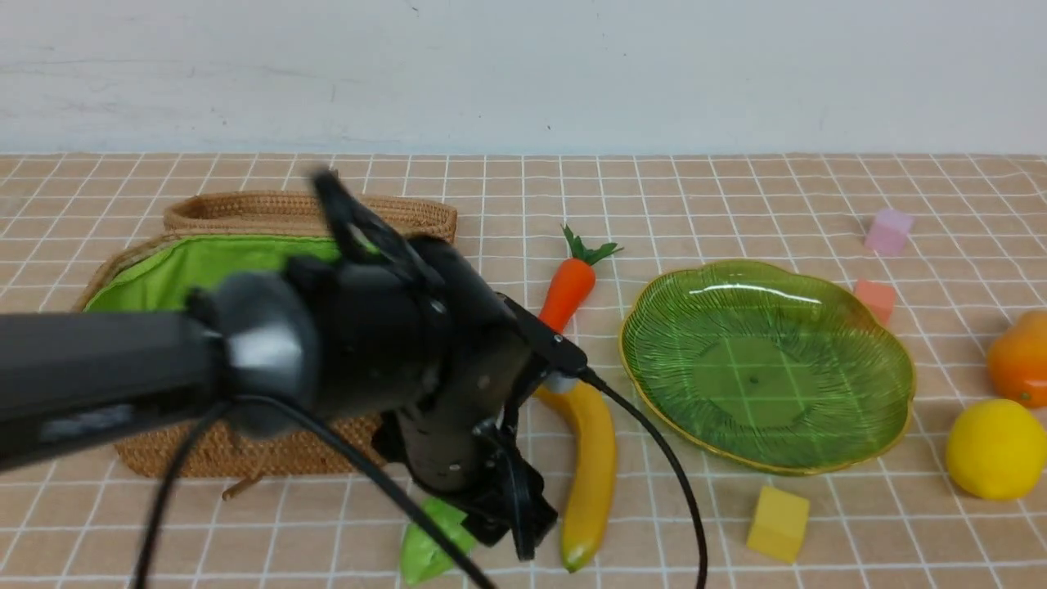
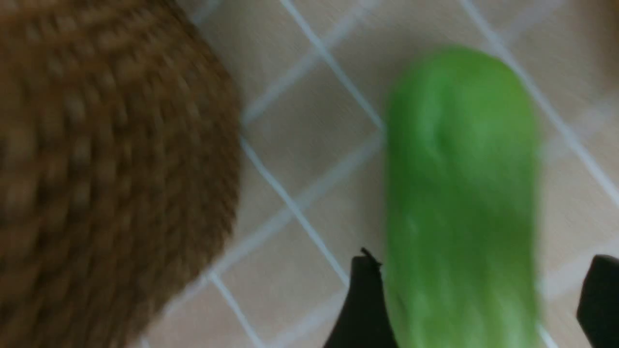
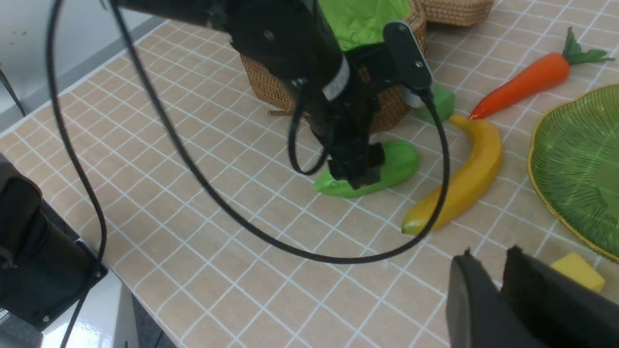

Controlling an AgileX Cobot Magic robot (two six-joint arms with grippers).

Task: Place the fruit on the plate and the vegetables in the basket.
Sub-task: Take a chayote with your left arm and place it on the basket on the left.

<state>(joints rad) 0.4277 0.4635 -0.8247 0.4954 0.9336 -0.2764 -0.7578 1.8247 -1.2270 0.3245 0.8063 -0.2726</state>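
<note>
**Left gripper straddles the gourd beside the basket**

The left gripper (image 1: 511,528) is low at the table with its two fingers (image 2: 362,309) spread apart. The green gourd (image 2: 459,203) lies on the cloth between them. One finger is right at the gourd's side and the other stands clear of it.

The one basket (image 1: 188,454), lid tipped back and green lining showing, is just beside this gripper on its left. One banana (image 1: 593,466) lies just to the gripper's right, with one carrot (image 1: 568,286) beyond it. The single plate (image 1: 769,368) sits further right.

That makes two vegetables in sight and three fruits. The lemon (image 1: 994,450) and mango (image 1: 1018,356) are well apart from the gripper, past the plate.

There are four cubes: lilac (image 1: 887,231), salmon (image 1: 875,298), yellow (image 1: 777,523), and green (image 3: 437,101) just beside the basket.

The right gripper (image 3: 491,263) hangs above the table near the yellow cube. Its fingers sit close together, but I cannot tell whether they are closed.
</note>
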